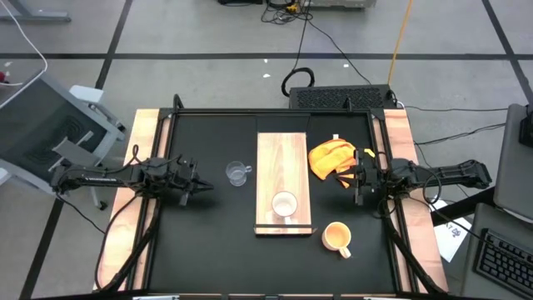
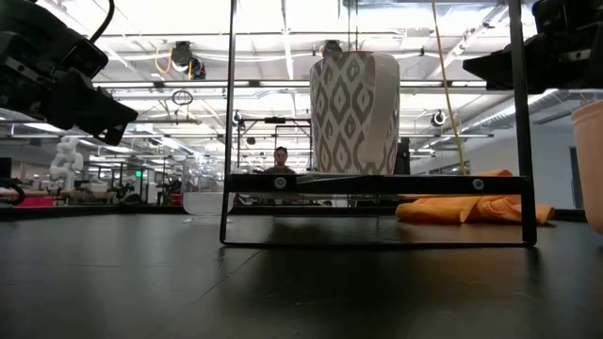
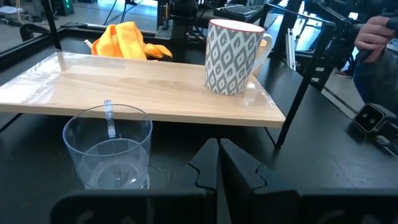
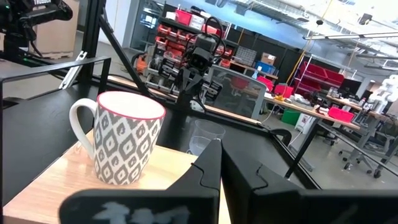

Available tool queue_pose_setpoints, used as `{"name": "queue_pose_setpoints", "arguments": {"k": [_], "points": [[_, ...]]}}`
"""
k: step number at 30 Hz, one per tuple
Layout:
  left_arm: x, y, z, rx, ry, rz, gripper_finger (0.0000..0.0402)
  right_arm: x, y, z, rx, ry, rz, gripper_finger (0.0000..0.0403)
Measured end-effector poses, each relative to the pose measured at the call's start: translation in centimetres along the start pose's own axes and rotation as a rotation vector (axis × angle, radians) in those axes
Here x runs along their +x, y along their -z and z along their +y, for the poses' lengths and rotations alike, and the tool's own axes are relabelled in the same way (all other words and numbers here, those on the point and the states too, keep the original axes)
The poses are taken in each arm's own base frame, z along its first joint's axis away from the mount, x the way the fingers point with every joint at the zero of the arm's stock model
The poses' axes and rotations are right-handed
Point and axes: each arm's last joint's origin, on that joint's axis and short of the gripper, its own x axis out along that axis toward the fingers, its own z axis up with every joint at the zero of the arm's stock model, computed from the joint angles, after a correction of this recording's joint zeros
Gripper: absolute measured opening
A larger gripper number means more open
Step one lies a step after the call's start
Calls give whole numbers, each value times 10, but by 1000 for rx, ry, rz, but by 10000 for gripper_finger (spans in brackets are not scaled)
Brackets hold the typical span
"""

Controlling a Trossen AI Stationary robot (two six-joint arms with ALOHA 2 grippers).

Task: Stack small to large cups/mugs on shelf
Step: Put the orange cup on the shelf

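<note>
The left hand (image 1: 202, 186) hangs over the left part of the black desk (image 1: 208, 242), its 2 dark fingers (image 3: 208, 163) pressed together with nothing between them, pointing toward the middle of the desk. Just beyond its tips stands the small clear glass cup (image 1: 238, 174), upright, mouth up, on the desk close beside the left long edge of the shelf but not touching it. In the left wrist view this cup (image 3: 109, 148) shows a thin clear handle facing away from the camera.

The long rectangular light wooden shelf (image 1: 283, 158) sits raised on a black metal frame (image 2: 377, 184) at the middle of the desk, its long axis running from the far edge toward the near edge, with the raised lip at the near short end. Near that end stands the white ceramic mug with a grey diamond pattern and a red rim (image 1: 285, 204), upright. No writing can be read on it.

Right of the shelf, at its far end, lies a crumpled orange-yellow cloth (image 1: 330, 157). Nearer, off the shelf's near right corner, the orange-yellow mug (image 1: 336, 237) stands upright on the desk, handle toward the near right.

The right hand (image 1: 348, 177) hovers beside the cloth, fingers (image 4: 211, 168) closed together and empty, pointing toward the shelf.
</note>
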Motion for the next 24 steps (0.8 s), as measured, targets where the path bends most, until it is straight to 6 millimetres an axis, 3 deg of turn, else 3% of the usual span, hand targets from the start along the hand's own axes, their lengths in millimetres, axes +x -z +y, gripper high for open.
{"name": "queue_pose_setpoints", "arguments": {"k": [11, 24], "points": [[0, 0, 0, 8, 0, -4, 21, -1, -15, 0, 52, -93, -165, 0], [0, -1, 0, 8, 1, -6, 21, 14, -44, -6, 145, -196, -107, 0]]}}
